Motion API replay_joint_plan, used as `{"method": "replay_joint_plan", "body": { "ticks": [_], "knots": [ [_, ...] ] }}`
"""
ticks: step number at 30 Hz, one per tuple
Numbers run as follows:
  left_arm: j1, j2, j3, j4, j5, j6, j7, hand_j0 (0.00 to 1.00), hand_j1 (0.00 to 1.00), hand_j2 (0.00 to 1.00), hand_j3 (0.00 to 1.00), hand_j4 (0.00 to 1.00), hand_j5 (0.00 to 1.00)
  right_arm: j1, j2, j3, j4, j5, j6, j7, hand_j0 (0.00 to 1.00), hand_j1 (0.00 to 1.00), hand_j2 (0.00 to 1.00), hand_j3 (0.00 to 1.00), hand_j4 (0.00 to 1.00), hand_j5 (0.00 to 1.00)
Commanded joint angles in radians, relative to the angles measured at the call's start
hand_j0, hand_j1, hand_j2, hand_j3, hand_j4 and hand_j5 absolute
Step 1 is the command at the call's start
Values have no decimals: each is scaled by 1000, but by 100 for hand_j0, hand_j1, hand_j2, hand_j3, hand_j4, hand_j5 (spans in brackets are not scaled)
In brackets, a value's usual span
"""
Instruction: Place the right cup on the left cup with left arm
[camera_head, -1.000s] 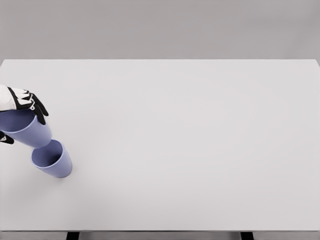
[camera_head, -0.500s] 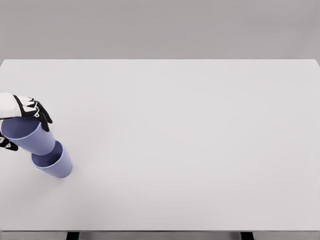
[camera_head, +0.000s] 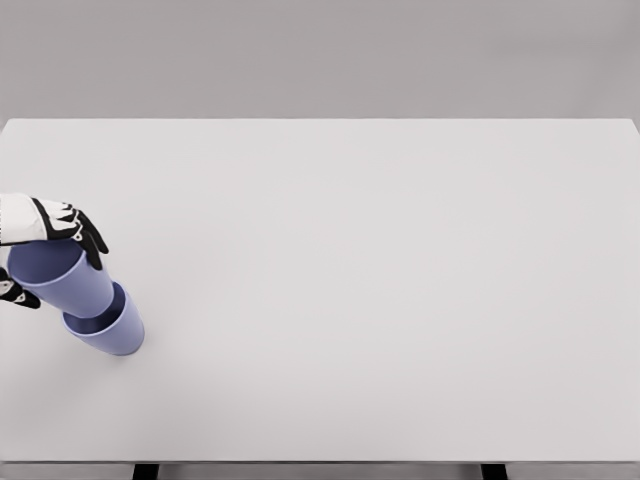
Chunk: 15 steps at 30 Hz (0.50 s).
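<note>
A wide, pale grey rectangular tabletop (camera_head: 400, 300) fills most of the view under soft, even light (no hard shadows). Behind it stands a plain grey wall (camera_head: 320, 55); two dark table legs (camera_head: 146, 471) show below its front edge.

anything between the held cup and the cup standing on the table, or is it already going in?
Nothing between them. In the head view the held cup, gripped by the left hand, has its base inside the rim of the standing cup on the table.

The left hand (camera_head: 40, 240) reaches in at the left edge, white-backed with black fingers (camera_head: 90, 240) curled over the top and a thumb lower down, clasped in a grasp.
</note>
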Motion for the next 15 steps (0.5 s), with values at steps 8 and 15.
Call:
{"method": "replay_joint_plan", "body": {
  "ticks": [8,15],
  "knots": [
    [7,-2,5,0,6,3,0,46,46,46,46,46,46,0,0,-1,0,2,-1,0,100,100,100,100,100,100],
    [7,-9,5,1,5,3,0,49,49,49,49,49,49,0,0,1,0,2,-1,0,100,100,100,100,100,100]
  ]
}}
